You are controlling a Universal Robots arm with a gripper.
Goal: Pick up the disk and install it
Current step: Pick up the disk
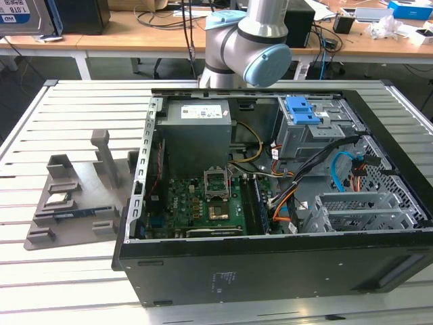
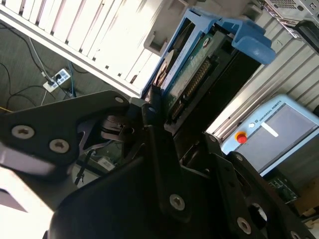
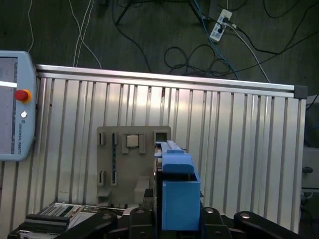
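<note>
You are seeing the arm [image 1: 230, 47] wearing silver-grey housings and a pale blue cap [image 1: 269, 66]; its gripper [image 2: 167, 122] is showing black links with silver screws [image 2: 175, 201].

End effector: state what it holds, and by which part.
The end effector holds the disk, in its blue carrier frame, clamped between the fingers at one end; the other end sticks out.

Crowded open case [image 1: 270, 271], free room over the table [image 1: 67, 277].
My gripper [image 3: 179, 224], clamped on the disk [image 3: 179, 196], hangs clear above bare slats; inside the case, cables [image 1: 298, 186] cross beside the drive cage [image 1: 365, 210], and a grey fixture [image 1: 67, 196] flanks it.
</note>
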